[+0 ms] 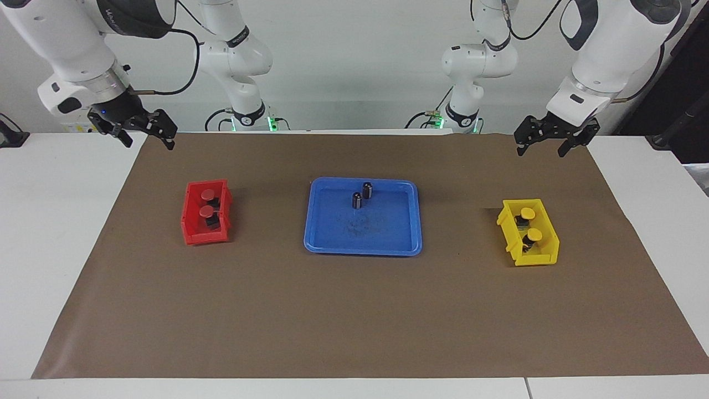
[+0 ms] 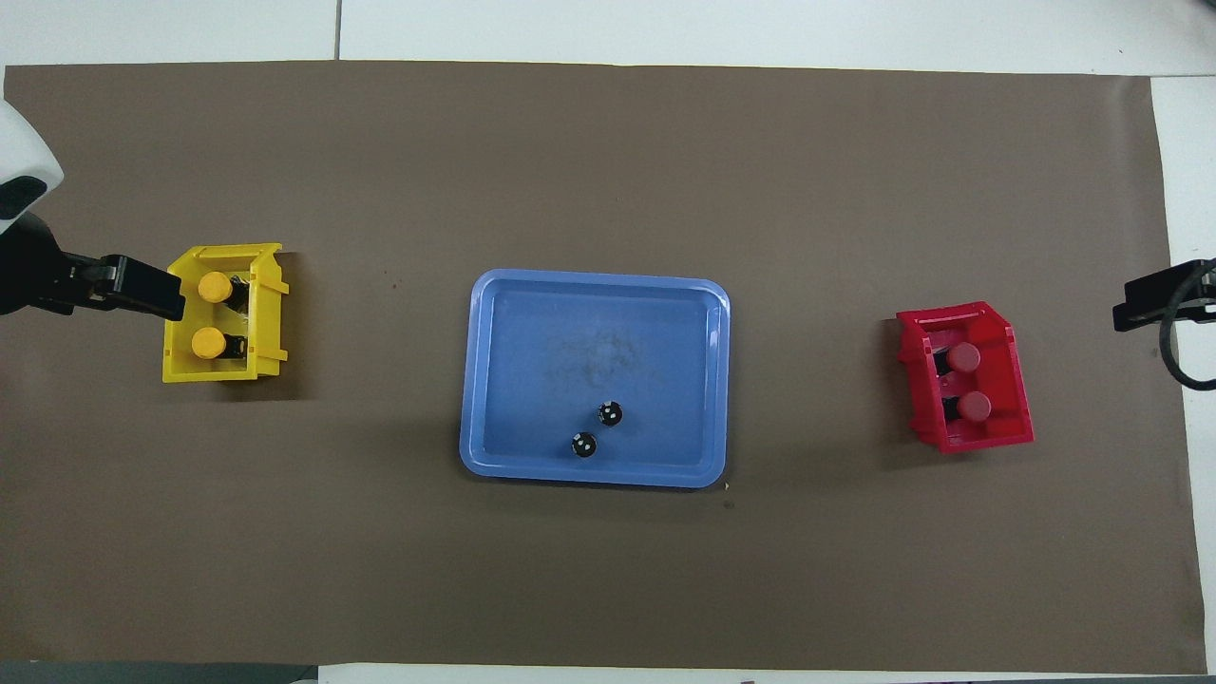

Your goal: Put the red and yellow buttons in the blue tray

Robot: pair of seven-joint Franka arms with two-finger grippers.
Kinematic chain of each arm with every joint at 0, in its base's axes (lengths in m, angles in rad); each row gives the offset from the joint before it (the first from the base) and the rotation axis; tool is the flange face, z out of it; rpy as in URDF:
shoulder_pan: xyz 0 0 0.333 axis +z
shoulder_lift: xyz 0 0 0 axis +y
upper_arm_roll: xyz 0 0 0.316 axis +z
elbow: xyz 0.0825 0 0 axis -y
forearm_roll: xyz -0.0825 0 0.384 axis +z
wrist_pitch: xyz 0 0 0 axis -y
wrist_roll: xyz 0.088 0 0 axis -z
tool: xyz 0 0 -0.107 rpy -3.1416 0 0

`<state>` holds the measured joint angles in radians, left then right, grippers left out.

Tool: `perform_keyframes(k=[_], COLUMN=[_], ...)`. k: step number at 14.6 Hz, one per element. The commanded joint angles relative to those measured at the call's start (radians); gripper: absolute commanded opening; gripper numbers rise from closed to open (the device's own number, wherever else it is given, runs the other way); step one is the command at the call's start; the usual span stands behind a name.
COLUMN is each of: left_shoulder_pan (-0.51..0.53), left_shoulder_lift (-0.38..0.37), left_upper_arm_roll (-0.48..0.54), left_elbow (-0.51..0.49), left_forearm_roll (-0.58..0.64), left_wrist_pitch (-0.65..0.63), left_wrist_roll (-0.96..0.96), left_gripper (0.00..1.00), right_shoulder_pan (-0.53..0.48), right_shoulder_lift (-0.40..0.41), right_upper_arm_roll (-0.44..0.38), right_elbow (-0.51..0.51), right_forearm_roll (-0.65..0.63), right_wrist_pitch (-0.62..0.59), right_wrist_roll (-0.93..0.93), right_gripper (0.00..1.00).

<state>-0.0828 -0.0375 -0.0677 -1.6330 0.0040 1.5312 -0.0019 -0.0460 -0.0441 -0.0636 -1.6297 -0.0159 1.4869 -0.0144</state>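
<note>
The blue tray sits in the middle of the brown mat. Two dark capless cylinders stand upright in it, close together, in the part nearer to the robots. No buttons are in the tray yet.

The two red buttons sit in the small red bin, toward the right arm's end of the table. One is nearer to the robots than the other. The two yellow buttons sit the same way in the small yellow bin, toward the left arm's end. Both bins are well apart from the tray (it lies between them).

The right gripper hangs up in the air over the mat's right end, about midway front to back, w/ its fingers spread and nothing in them. The left gripper hangs over the left end, fingers spread too, holding nothing. In the overhead view the left gripper seems to cover the yellow bin's edge, but the facing view shows it up high, not touching.

Both arms wait.
</note>
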Motion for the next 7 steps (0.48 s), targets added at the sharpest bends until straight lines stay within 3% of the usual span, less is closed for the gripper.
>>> perform_keyframes(k=[1,7], left_shoulder_pan=[0.006,0.005], left_shoulder_lift=[-0.028,-0.028], left_upper_arm_roll=[-0.001,-0.001], left_elbow=[-0.027,-0.028], left_forearm_roll=[0.013,0.013], left_wrist_pitch=[-0.005,-0.005], left_wrist_roll=[0.002,0.002], left_gripper=[1.00,1.00], right_shoulder_pan=[-0.002,-0.011], right_shoulder_lift=[-0.005,-0.010], right_upper_arm_roll=[0.002,0.002], right_elbow=[0.005,-0.005], right_forearm_roll=[-0.009,-0.004], right_wrist_pitch=[-0.014,-0.008], right_wrist_roll=[-0.004,0.005], right_gripper=[1.00,1.00])
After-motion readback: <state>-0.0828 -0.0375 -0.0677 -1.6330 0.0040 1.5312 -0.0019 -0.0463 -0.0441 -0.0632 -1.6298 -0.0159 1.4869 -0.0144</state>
